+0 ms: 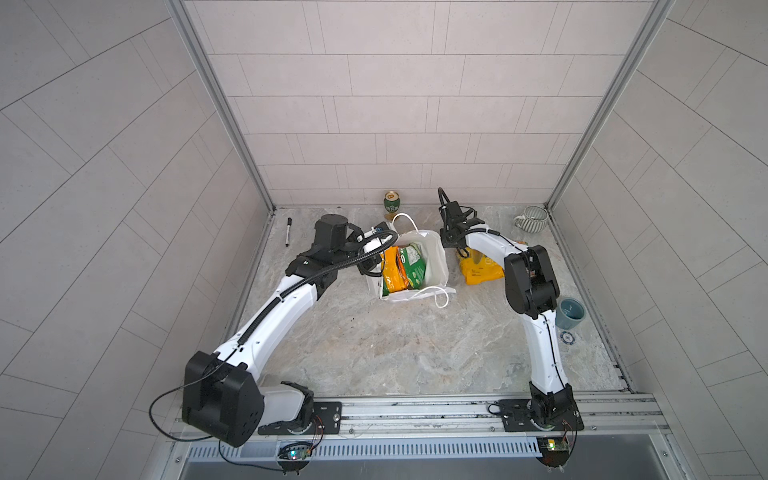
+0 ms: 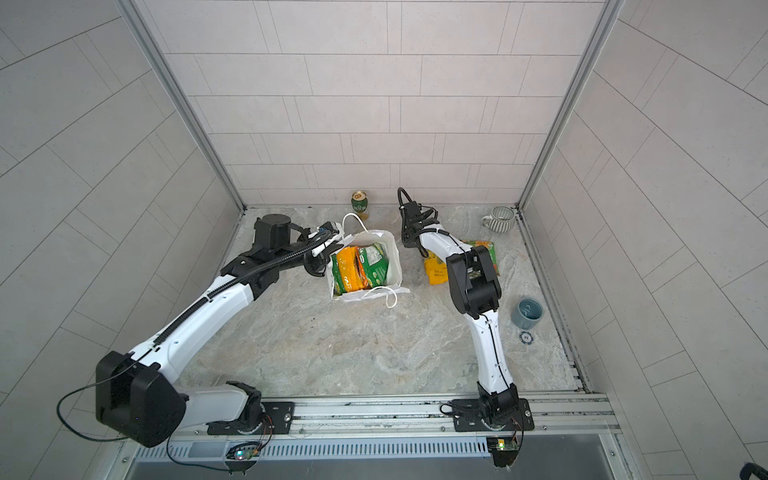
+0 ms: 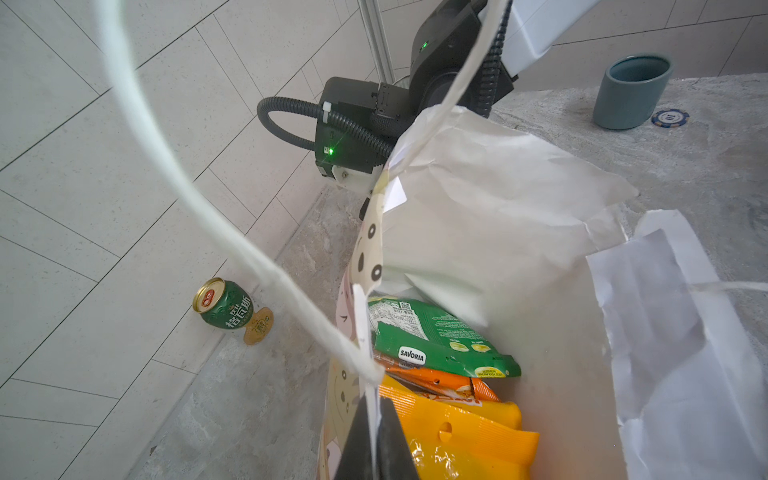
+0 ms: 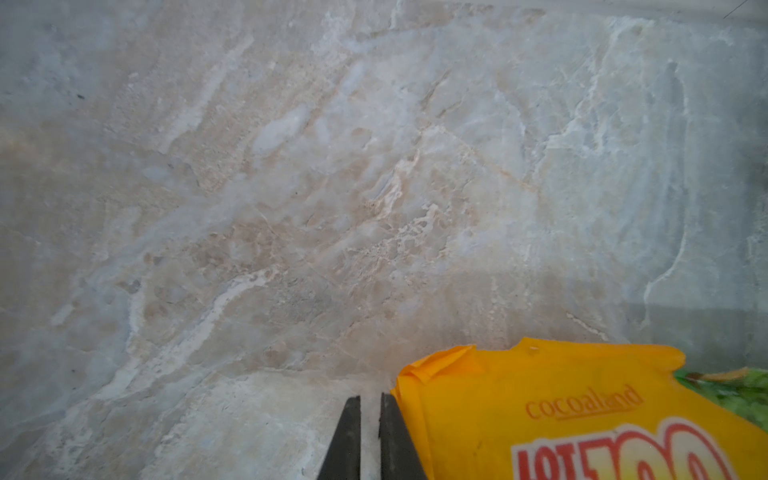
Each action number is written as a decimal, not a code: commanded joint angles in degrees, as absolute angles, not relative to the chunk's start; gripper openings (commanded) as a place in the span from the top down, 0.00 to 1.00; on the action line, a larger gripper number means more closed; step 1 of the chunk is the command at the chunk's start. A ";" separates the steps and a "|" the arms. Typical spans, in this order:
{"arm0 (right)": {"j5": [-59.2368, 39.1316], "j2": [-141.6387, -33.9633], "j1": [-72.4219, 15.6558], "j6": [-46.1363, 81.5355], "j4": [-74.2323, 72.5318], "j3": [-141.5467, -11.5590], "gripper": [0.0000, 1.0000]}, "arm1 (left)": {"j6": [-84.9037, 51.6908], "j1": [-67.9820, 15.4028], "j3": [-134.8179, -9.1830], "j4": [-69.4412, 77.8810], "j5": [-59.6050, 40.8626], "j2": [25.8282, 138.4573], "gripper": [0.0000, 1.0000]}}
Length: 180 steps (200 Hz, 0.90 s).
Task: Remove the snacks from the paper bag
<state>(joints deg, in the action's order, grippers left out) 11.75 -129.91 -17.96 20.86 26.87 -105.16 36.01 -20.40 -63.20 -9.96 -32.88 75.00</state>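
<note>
The white paper bag [image 1: 436, 257] [image 2: 392, 257] stands open mid-table, with yellow-orange [image 1: 395, 272] and green [image 1: 413, 266] snacks upright inside. My left gripper [image 3: 372, 419] is shut on the thin left rim of the paper bag [image 3: 498, 208], beside its cord handle [image 3: 166, 166]. In the left wrist view a green packet [image 3: 436, 340], an orange one [image 3: 440, 380] and a yellow one [image 3: 469, 436] fill the bag. A yellow packet [image 1: 478, 272] [image 4: 540, 407] lies on the table right of the bag, overlapping a green one [image 4: 739, 395]. My right gripper [image 4: 370, 401] hangs just beside it, jaws nearly together and empty.
A green-and-gold can [image 1: 392, 203] stands at the back wall behind the bag. A striped mug [image 1: 534, 218] sits back right. A blue-grey cup [image 1: 570, 313] and a poker chip [image 1: 567, 337] lie at the right edge, a black marker [image 1: 287, 232] at the left edge.
</note>
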 commanded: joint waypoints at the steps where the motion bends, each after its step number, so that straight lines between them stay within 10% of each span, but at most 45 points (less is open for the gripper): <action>1: 13.12 -131.92 -17.07 20.48 28.38 -106.37 0.88 | 36.80 -20.83 -64.15 -10.32 -32.97 74.66 1.00; 92: 4.83 -120.39 -16.70 20.54 31.84 -105.88 0.85 | 36.44 -20.83 -64.37 -10.02 -33.73 74.53 1.00; 180: -0.33 -77.95 -22.04 23.92 14.10 -69.46 0.80 | 37.49 -20.90 -65.29 -12.78 -36.16 74.39 1.00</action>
